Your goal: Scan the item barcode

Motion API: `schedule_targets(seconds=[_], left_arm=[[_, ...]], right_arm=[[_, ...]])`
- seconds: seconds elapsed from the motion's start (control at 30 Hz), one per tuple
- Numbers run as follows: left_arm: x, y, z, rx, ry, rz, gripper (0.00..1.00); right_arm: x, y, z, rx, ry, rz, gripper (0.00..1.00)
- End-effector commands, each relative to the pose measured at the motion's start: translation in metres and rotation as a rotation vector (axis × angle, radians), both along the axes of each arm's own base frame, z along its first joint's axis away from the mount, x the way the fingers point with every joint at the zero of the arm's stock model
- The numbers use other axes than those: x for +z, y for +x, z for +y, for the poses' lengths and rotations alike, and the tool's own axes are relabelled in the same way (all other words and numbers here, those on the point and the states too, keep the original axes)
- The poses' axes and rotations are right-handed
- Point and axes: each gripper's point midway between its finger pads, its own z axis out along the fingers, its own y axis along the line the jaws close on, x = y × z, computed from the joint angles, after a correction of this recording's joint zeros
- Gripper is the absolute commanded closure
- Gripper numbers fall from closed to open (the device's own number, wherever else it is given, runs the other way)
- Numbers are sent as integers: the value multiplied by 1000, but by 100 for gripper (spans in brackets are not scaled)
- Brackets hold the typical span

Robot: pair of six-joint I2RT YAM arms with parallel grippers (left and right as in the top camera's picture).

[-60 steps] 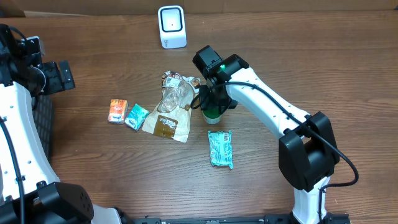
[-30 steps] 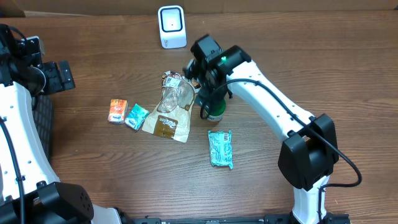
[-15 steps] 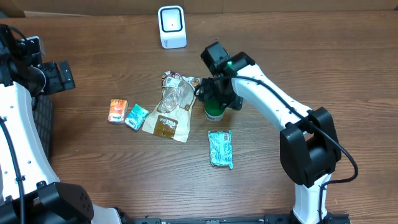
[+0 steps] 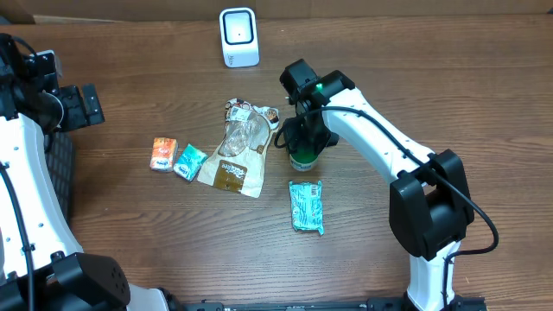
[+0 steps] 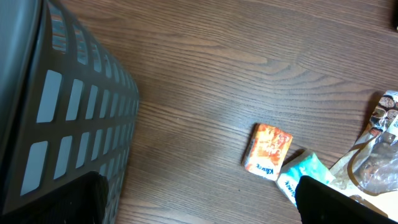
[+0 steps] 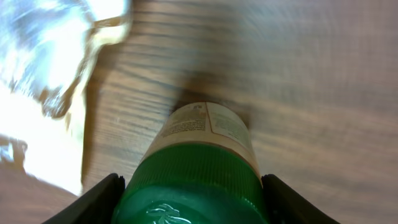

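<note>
Looking down from overhead, the right gripper (image 4: 304,138) sits directly above a small green-capped bottle (image 4: 301,159). The bottle stands upright near the table's middle, just right of a crumpled brown bag (image 4: 232,164). The white scanner (image 4: 238,36) stands well apart, toward the far edge and left of the bottle. The left gripper (image 4: 76,104) hangs at the far left, so the right arm is much the nearer.

From the left wrist, that gripper's fingers (image 5: 329,202) stand wide apart over bare wood, holding nothing. The bottle is out of view.

From the right wrist, the camera looks down the bottle's vertical long axis. The green cap (image 6: 193,186) fills the gap between two dark fingers (image 6: 99,199), one close against each side. Whether they grip it cannot be told.
</note>
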Motion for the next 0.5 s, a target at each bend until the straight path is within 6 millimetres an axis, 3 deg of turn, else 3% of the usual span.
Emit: schedule_targets(seconds=[0.0,0.03,0.13,0.27,0.37,0.43,0.47], left_arm=[[-3,-1,3,-4,6,9,0],[-3,-1,3,-3,6,10,0],[-3,-1,3,-3,6,10,0],[-3,-1,3,-3,6,10,0],[-3,-1,3,-3,6,9,0],[-3,-1,3,-3,6,10,1],[-3,-1,3,-4,6,10,0]], right_arm=[[15,13,7,535,-28,-115,34],[15,13,7,693,-45,-129,30],[14,12,6,953,-71,-154,22],[13,12,2,1130,-87,-162,21],[17,24,5,901,-64,-192,18],[27,35,6,589,-20,-197,3],[32,37,6,462,0,-188,0]])
